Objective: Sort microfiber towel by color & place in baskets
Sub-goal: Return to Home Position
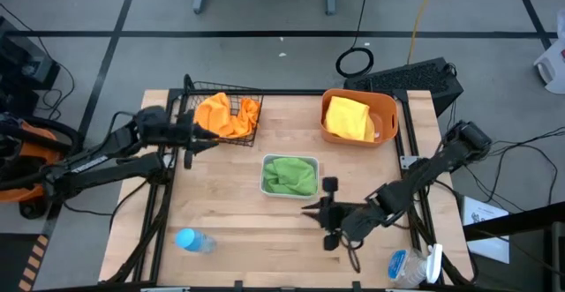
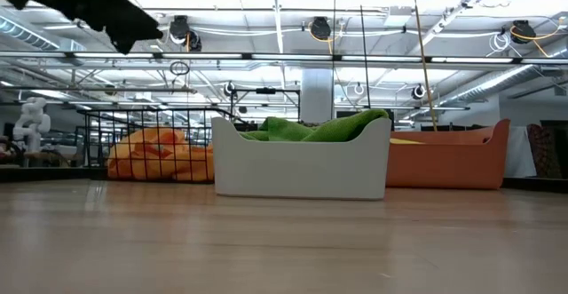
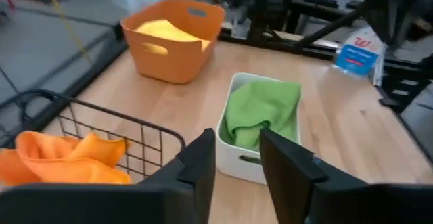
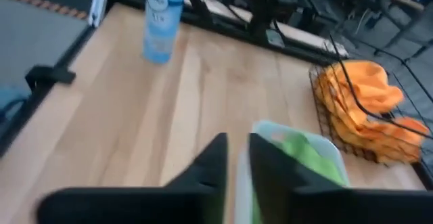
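Now sorted: three colours, three containers, both arms empty

We see orange cloths (image 1: 225, 114) bunched in the black wire basket (image 3: 115, 118), yellow cloths (image 1: 347, 118) in the orange tub (image 3: 176, 58), and green cloths (image 1: 290, 175) in the white tray (image 2: 302, 165), which sits between the other two and nearer the bench's (image 1: 238, 226) middle. No cloth lies loose on the bench. We can't count cloths per pile, since the folds hide that.

Left end effector (image 1: 214, 139) hangs just beside the wire basket's near edge. Its fingers (image 3: 203, 163) are spread and carry nothing, which fits a cloth dropped there.

Right end effector (image 1: 311, 211) sits near the tray, on the side toward the bench's front edge. Its fingers (image 4: 215, 160) are close together with a slim gap between them and grip nothing.

We judge the sorting done and only the homing left. Each arm can draw back without lifting first: the left is already well above the basket's wire rim, the right well above the light tray. The blue-capped bottle (image 1: 194, 240) lies well apart near the front edge, out of both paths.
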